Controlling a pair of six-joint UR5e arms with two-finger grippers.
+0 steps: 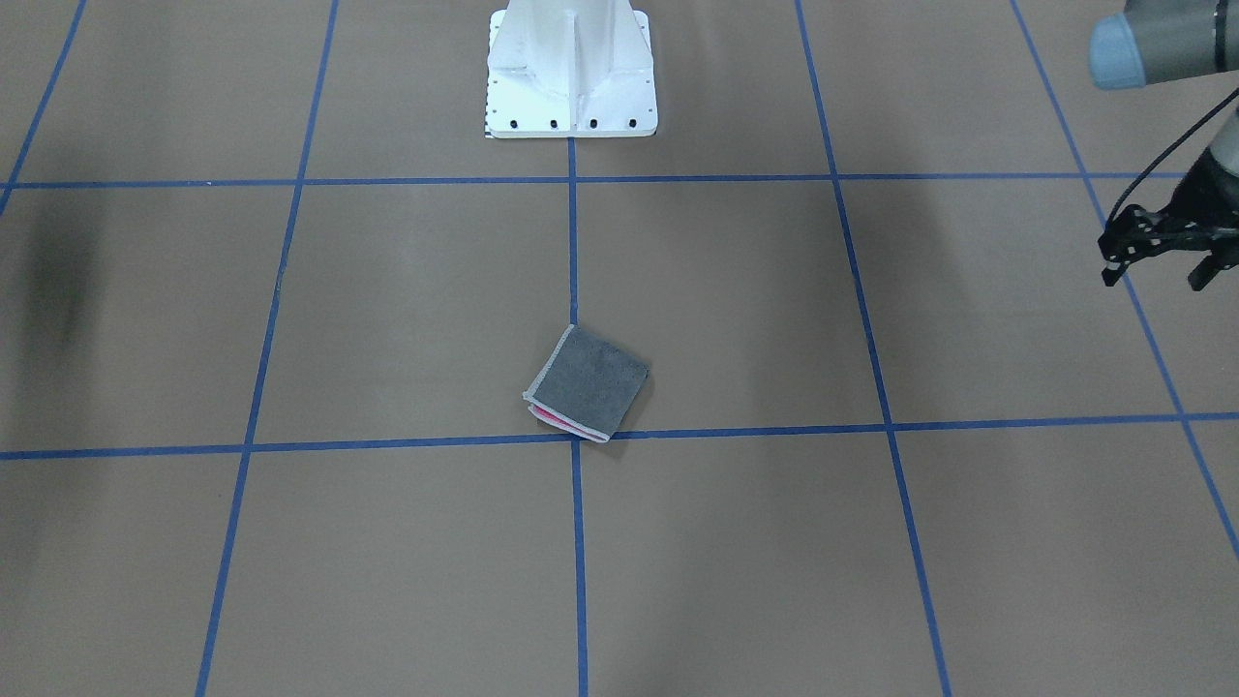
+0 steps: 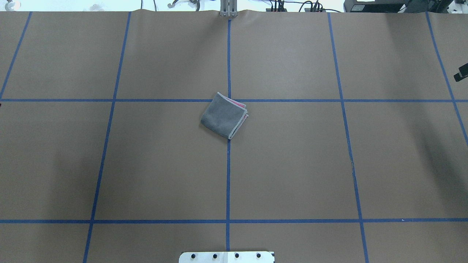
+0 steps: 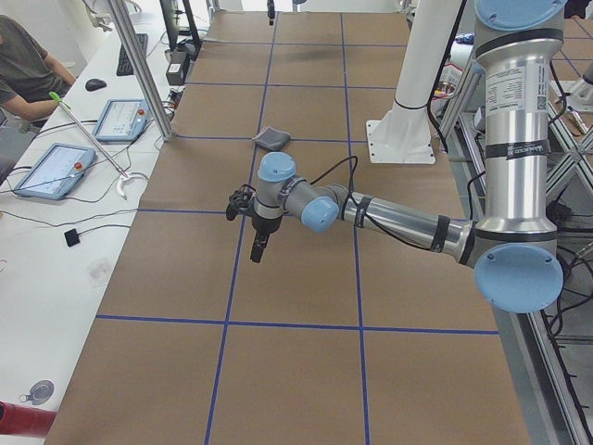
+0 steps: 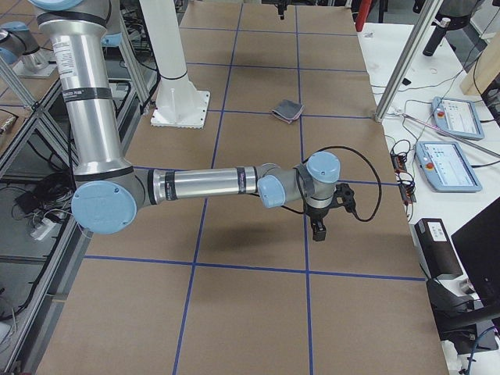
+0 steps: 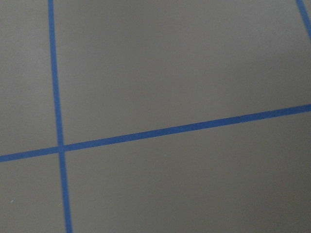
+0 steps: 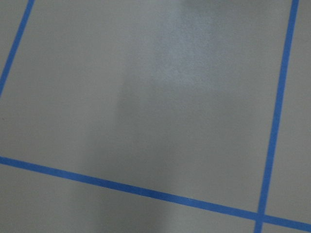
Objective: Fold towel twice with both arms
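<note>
Towel [image 1: 589, 384] lies folded, grey face up, on table [image 1: 387, 310]. Left gripper [image 1: 1155, 279] is spread. Right gripper [image 4: 319, 234]: also spread.

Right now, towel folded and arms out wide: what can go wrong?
1. The towel shows pink layers peeking at its open edges, nothing holding them; the fold may relax open.
2. It lies skewed to the blue grid lines; a corrective regrasp by the left gripper could catch one layer only.

The towel [image 2: 223, 116] is rough terry cloth; the tabletop [image 2: 292, 164], matt brown paper.
</note>
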